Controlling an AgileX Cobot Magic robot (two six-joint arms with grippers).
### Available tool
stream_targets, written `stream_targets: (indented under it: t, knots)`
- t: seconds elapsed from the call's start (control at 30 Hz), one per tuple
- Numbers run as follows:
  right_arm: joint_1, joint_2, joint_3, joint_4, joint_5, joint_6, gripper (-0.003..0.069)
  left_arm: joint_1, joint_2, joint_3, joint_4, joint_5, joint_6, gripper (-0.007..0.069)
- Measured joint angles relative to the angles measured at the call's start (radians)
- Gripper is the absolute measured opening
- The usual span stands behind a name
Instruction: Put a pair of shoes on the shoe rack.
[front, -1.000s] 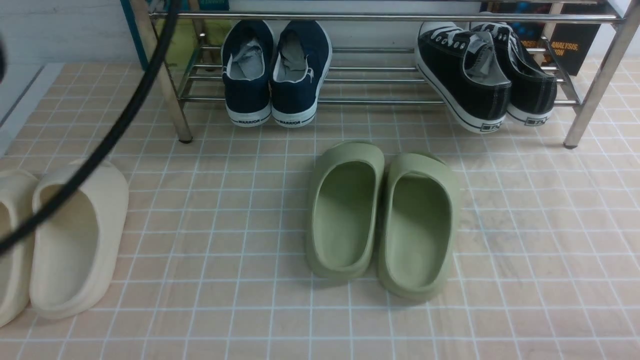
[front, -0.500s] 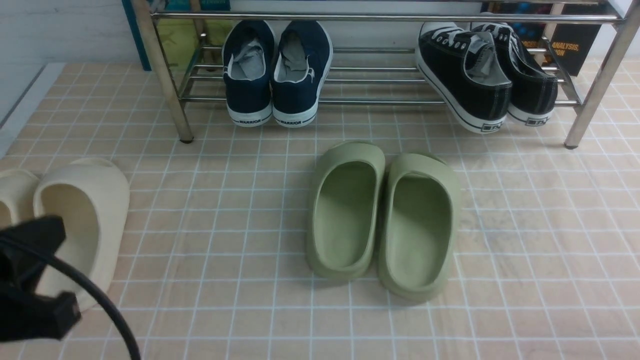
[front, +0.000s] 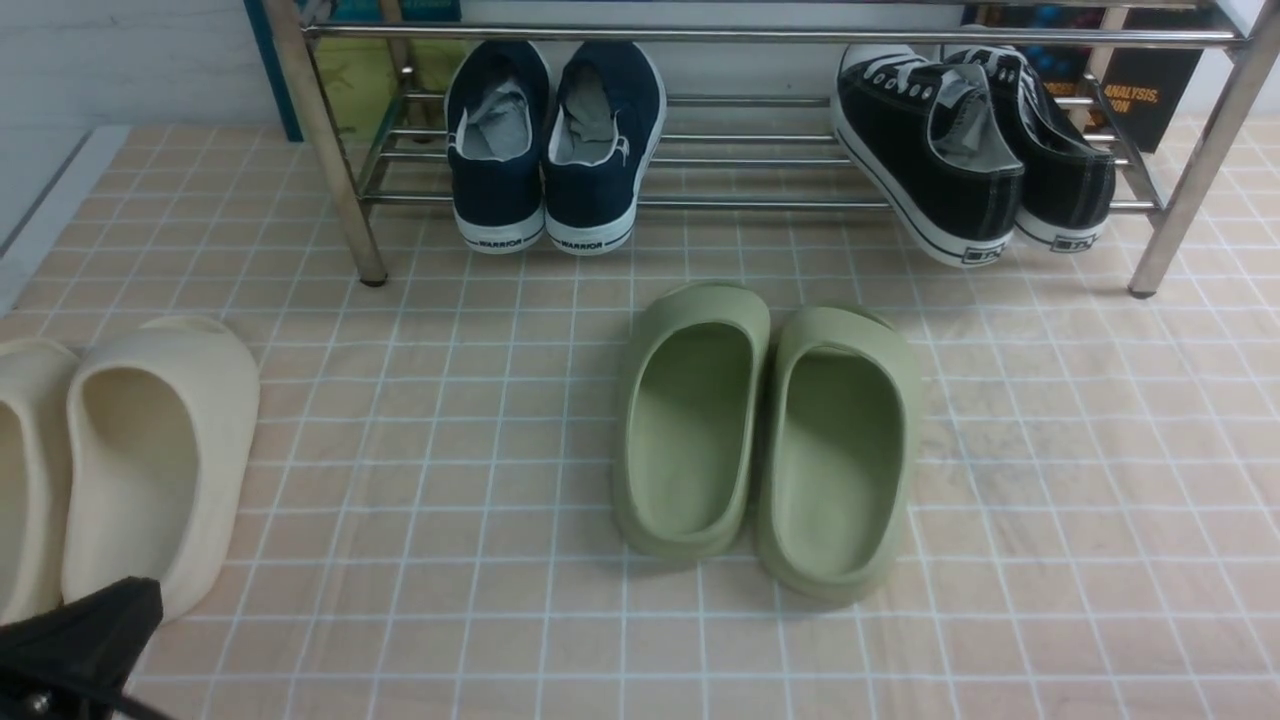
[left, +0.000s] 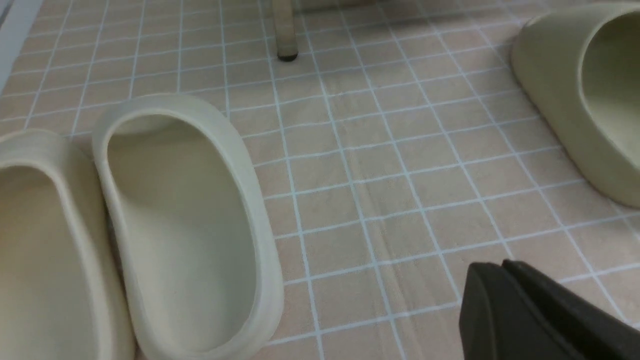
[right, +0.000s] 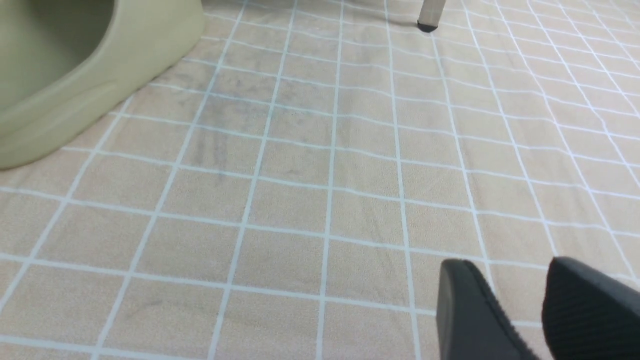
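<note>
Sitting heels-out on the chrome shoe rack (front: 770, 35), the navy slip-ons (front: 553, 140) looked placed, so the left gripper (left: 505, 272) hung clenched, empty; right gripper (right: 517, 295) parted, empty.

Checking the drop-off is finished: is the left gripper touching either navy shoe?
Apart. In the front view the left gripper sits low at the near left, while the navy shoes rest side by side on the shoe rack, across open floor.

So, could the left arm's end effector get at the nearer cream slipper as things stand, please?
Probably yes: the left end effector sits low beside the cream slipper, shut and empty, with only bare tiled floor between them; it would need to open first.
</note>
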Motion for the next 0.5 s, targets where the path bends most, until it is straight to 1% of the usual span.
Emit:
stream_targets:
  t: [0.07, 0.1, 0.2, 0.27, 0.3, 0.33, 0.37, 0.4, 0.43, 0.47, 0.5]
  knots:
    - [0.000, 0.000, 0.000, 0.000, 0.000, 0.000, 0.0240, 0.054, -0.110, 0.077, -0.051, -0.049, 0.045, 0.0034]
    - [0.000, 0.000, 0.000, 0.000, 0.000, 0.000, 0.0240, 0.064, -0.124, 0.088, -0.066, -0.055, 0.057, 0.0034]
    - [0.000, 0.000, 0.000, 0.000, 0.000, 0.000, 0.0240, 0.161, -0.223, 0.177, -0.166, -0.080, 0.178, 0.0036]
    - [0.000, 0.000, 0.000, 0.000, 0.000, 0.000, 0.0240, 0.207, -0.265, 0.207, -0.221, -0.080, 0.232, 0.0037]
    - [0.000, 0.000, 0.000, 0.000, 0.000, 0.000, 0.0240, 0.212, -0.269, 0.209, -0.226, -0.079, 0.237, 0.0037]
    - [0.000, 0.000, 0.000, 0.000, 0.000, 0.000, 0.0240, 0.233, -0.290, 0.215, -0.251, -0.069, 0.262, 0.0037]
    - [0.000, 0.000, 0.000, 0.000, 0.000, 0.000, 0.0240, 0.256, -0.319, 0.216, -0.280, -0.024, 0.311, 0.0037]
    - [0.000, 0.000, 0.000, 0.000, 0.000, 0.000, 0.0240, 0.265, -0.324, 0.216, -0.296, 0.012, 0.336, 0.0037]
    - [0.000, 0.000, 0.000, 0.000, 0.000, 0.000, 0.0240, 0.266, -0.324, 0.216, -0.300, 0.012, 0.336, 0.0037]
    - [0.000, 0.000, 0.000, 0.000, 0.000, 0.000, 0.0240, 0.269, -0.328, 0.216, -0.319, 0.068, 0.366, 0.0037]
    - [0.000, 0.000, 0.000, 0.000, 0.000, 0.000, 0.0240, 0.270, -0.329, 0.214, -0.327, 0.076, 0.385, 0.0037]
